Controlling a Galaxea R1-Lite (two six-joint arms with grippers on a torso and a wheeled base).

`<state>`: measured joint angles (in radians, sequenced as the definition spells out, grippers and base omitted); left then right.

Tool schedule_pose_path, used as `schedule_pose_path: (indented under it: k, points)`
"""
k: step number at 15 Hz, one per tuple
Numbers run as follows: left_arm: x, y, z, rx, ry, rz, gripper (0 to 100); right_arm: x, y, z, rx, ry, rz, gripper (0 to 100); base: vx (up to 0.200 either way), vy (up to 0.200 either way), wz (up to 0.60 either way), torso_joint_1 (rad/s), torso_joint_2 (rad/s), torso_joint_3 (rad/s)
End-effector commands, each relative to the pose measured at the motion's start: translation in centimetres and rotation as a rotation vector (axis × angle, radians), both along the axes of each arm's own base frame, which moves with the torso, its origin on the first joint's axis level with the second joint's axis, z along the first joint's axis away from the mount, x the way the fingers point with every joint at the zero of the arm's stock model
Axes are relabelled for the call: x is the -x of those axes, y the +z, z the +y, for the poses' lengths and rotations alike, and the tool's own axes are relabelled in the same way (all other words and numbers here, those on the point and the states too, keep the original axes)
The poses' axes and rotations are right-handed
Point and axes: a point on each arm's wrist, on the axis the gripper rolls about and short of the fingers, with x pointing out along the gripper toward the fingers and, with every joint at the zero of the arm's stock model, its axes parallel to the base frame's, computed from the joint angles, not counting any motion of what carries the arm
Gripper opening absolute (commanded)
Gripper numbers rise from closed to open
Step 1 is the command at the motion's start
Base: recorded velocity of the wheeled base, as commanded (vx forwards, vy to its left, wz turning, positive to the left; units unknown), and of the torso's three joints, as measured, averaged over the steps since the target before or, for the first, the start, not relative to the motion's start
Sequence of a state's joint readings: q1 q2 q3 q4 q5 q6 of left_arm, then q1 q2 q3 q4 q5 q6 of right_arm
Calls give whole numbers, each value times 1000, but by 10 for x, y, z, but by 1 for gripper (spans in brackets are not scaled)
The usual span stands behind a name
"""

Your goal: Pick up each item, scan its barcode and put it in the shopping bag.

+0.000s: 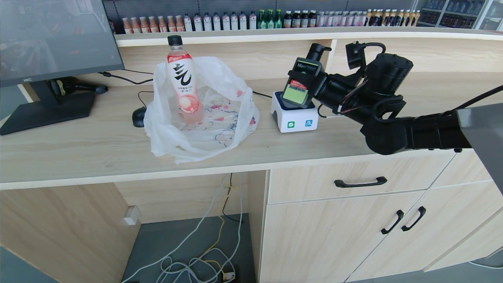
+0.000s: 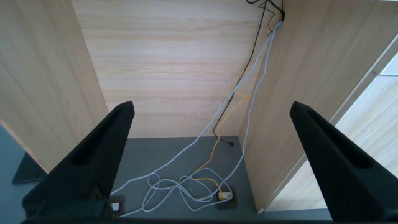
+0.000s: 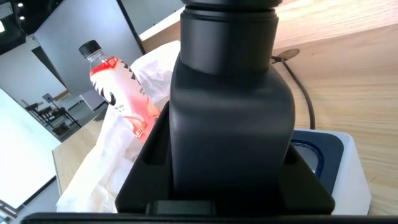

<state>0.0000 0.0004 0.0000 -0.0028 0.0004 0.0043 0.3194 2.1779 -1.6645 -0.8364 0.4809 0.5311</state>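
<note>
Drink (image 1: 182,82) stands in bag (image 1: 235,118) on table (image 1: 78,145). Right fingers (image 3: 149,174) clamp pump bottle (image 1: 300,92) just above scanner (image 1: 292,120), seemingly mid-scan, not yet bagged. Left fingers (image 2: 93,162) hang apart, empty.

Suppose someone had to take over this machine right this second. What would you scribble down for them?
Left gripper: jaws open, empty, low in the gap under the counter.
Right gripper: jaws shut on the dark pump bottle, held just over the white scanner.
Done: the pink drink bottle stands upright in the shopping bag.
Left: finish the scan, then bag the pump bottle.
</note>
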Motion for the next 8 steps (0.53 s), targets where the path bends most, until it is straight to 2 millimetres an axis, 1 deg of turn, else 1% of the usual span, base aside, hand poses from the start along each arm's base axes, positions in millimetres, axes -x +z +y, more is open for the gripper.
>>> schedule_pose_path:
  k: [1, 5, 6, 8]
  points:
    - [0, 0, 0, 0, 1, -1, 100, 3, 12, 1, -13, 5, -40, 0, 0, 0, 0, 0, 0, 0]
    - [0, 0, 0, 0, 1, -1, 100, 11, 29, -2, -26, 3, -82, 0, 0, 0, 0, 0, 0, 0]
    - [0, 0, 0, 0, 1, -1, 100, 18, 40, -4, -32, 1, -107, 0, 0, 0, 0, 0, 0, 0]
    - [0, 0, 0, 0, 1, -1, 100, 26, 51, -7, -27, -8, -140, 0, 0, 0, 0, 0, 0, 0]
